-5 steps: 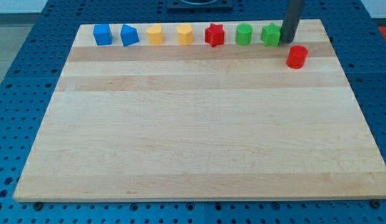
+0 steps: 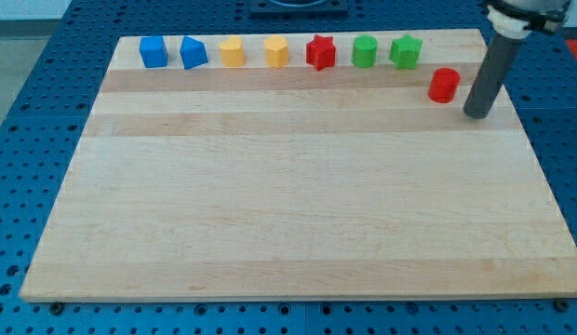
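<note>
My tip [image 2: 476, 114] rests on the wooden board [image 2: 288, 205] near the view's upper right. It stands just right of and slightly below a red cylinder [image 2: 444, 85], a small gap apart from it. Along the board's top edge runs a row of blocks: a blue cube [image 2: 154, 52], a blue triangular block [image 2: 193, 53], a yellow cylinder-like block [image 2: 232, 52], a yellow hexagon [image 2: 276, 52], a red star [image 2: 320, 52], a green cylinder [image 2: 365, 51] and a green star-like block [image 2: 406, 51].
The board lies on a blue perforated table [image 2: 28, 140]. Its right edge [image 2: 535, 140] runs close to the tip. The rod's pale mount [image 2: 521, 14] shows at the view's top right.
The tip has moved from beside the green star-like block, down and to the right, to the right side of the red cylinder. No block has shifted.
</note>
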`<action>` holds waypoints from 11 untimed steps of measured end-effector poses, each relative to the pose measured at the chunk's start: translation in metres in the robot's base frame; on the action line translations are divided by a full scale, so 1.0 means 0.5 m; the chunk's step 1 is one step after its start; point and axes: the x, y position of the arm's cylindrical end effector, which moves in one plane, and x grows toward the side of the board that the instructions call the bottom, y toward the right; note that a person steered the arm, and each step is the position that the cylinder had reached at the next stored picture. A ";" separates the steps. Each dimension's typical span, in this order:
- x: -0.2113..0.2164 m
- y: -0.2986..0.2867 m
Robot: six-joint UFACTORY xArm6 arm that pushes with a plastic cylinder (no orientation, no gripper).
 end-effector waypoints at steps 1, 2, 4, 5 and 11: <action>0.001 -0.043; -0.016 -0.068; -0.042 -0.072; -0.051 -0.074; -0.107 -0.072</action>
